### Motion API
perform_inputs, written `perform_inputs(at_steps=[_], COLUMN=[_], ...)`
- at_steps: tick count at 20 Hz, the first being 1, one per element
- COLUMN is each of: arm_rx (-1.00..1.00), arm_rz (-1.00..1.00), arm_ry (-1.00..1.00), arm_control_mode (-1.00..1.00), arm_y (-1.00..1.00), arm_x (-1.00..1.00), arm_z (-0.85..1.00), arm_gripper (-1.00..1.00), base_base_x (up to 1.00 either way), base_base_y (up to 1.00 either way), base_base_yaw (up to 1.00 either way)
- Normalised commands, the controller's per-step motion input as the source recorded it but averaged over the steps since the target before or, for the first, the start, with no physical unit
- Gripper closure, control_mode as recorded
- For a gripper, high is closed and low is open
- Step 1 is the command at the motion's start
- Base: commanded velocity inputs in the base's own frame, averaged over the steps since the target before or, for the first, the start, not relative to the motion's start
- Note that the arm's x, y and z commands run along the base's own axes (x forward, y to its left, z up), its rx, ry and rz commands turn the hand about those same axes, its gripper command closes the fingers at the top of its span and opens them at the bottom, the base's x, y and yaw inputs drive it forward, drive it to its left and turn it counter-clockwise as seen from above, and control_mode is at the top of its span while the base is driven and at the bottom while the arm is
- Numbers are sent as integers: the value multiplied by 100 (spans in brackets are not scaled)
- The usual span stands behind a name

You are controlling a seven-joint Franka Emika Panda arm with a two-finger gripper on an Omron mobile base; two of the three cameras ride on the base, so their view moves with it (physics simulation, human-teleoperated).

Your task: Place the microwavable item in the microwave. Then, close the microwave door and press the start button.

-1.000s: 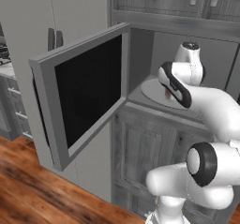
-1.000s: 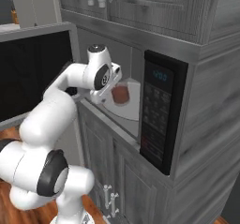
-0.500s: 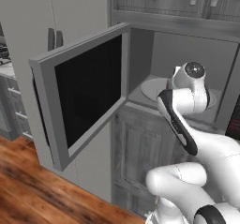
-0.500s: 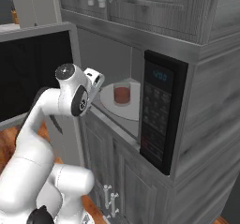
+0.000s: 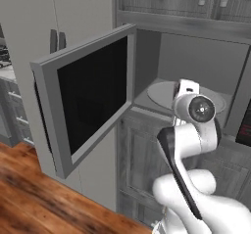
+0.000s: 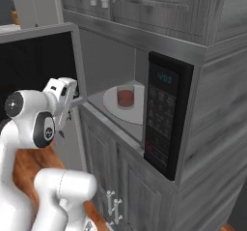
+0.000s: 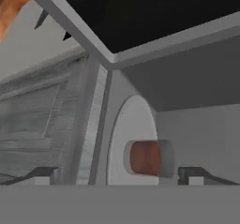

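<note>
Cup (image 6: pixel 126 97) is sitting upright on the round turntable plate (image 6: pixel 112 102), inside the microwave (image 6: pixel 166 113) cavity, w/ nothing touching it. In the hand view the cup (image 7: pixel 145 158) is lying sideways in frame b/c the camera is rolled; plate (image 7: pixel 123 129) is showing as a pale oval under it.

Arm is standing outside the cavity, in front of the opening. In the right base view the big round joint is sitting low at left, w/ the forearm angling up and the hand reaching toward the front lip of the microwave, near the door's hinge side. Gripper (image 6: pixel 73 99) is hanging just beside that lip, not inside. In the left base view the wrist joint is facing the camera, w/ the white hand rising behind it and covering part of the plate (image 5: pixel 159 90); fingers are hidden there.

Gripper (image 7: pixel 119 174) is standing wide apart and holding nothing: one fingertip (image 7: pixel 43 173) at lower left, the other at lower right, w/ the cup showing between them but well beyond.

Microwave door (image 5: pixel 88 100) is swung open to the left, black glass facing the arm. In the hand view its frame (image 7: pixel 140 42) is crossing the top. Control strip (image 6: pixel 160 111) w/ display is sitting right of the opening. Cabinet doors (image 6: pixel 123 186) below, wood floor (image 5: pixel 44 203) at lower left.
</note>
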Motion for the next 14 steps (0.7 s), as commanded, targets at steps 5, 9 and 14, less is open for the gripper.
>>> perform_inputs(at_steps=[5, 9, 14], arm_rx=[-21, -30, -23], arm_rz=[0, 0, 7], arm_ry=[0, 3, -15], arm_control_mode=[-100, -100, -100], arm_y=[69, 92, 65], arm_x=[-100, -99, -98], arm_z=[49, 47, -12], arm_gripper=[-100, -100, -100], base_base_x=[0, 0, 0], base_base_y=[0, 0, 0], base_base_yaw=[0, 0, 0])
